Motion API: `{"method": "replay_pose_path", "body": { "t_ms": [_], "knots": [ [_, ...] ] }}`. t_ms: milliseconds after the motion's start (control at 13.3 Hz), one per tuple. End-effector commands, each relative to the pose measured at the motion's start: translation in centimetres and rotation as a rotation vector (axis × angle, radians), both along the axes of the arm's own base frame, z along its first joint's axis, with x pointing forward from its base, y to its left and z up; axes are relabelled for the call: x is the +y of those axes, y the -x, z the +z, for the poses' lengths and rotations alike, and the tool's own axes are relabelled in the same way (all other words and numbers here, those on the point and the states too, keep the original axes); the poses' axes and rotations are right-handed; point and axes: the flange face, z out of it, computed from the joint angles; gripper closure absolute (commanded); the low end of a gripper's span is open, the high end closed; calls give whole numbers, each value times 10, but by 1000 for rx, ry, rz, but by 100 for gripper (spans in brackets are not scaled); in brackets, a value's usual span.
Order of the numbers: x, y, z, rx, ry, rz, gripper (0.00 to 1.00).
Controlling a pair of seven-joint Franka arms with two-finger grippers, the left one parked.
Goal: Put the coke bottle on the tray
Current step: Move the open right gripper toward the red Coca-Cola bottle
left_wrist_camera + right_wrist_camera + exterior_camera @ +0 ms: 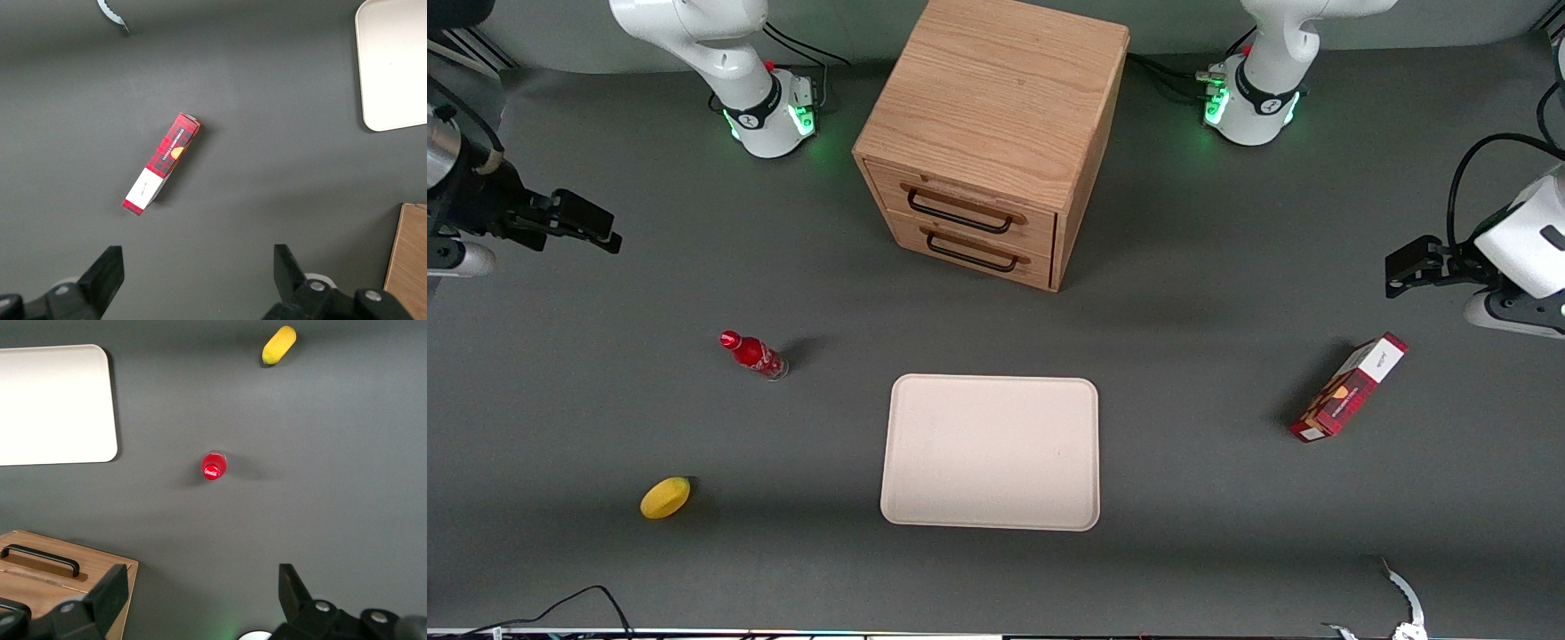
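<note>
One small red coke bottle stands upright, red-capped, well apart from the wide-spread, raised pincer.

Right arm raised, gripper aloft, jaws spread wide

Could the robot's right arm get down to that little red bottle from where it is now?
Probably yes. The coke bottle stands upright alone on the table, apart from the lemon and tray. The gripper hangs above it, jaws open, nothing between them.
</note>
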Motion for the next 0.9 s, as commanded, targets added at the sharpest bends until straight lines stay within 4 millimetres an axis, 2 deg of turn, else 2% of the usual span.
{"method": "replay_pose_path", "body": {
  "t_ms": [0,150,525,600,675,825],
  "knots": [
    [3,-2,5,-14,-27,-8,0],
    [5,-9,5,-6,-28,-5,0],
    [11,-23,-12,23,-39,4,0],
    [3,-24,-16,30,-45,3,0],
    [8,-26,-23,41,-33,16,0],
    [13,-36,-56,51,-8,26,0]
  ]
}}
